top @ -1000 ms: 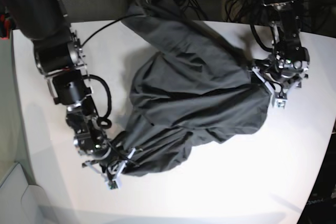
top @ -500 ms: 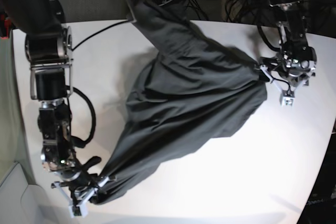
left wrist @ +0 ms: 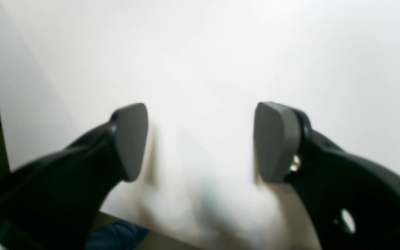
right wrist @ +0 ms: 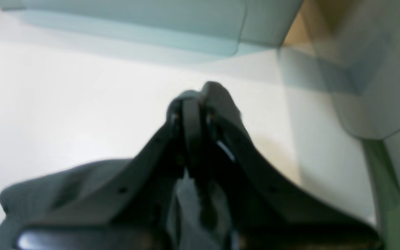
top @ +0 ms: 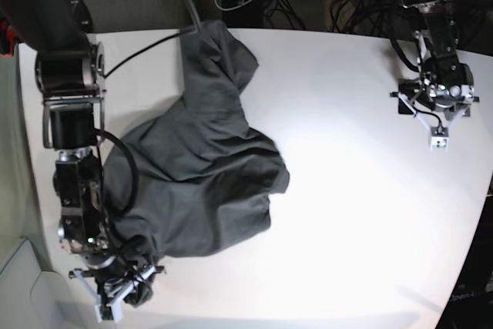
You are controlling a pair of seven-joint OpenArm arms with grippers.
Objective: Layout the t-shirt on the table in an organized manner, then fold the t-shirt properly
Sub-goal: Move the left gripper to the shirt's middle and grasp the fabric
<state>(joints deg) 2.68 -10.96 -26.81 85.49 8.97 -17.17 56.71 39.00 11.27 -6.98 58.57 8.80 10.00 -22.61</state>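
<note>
Over the table [top: 339,213], right gripper [top: 123,289] clamps the t-shirt [top: 196,182].

The right wrist view is blurred; the right pincer [right wrist: 191,118] hides the cloth where its tips meet on the t-shirt [right wrist: 64,184], which the bottom edge cuts off. In the left wrist view the counter [left wrist: 221,52] smears near the open left pincer [left wrist: 200,142]
</note>
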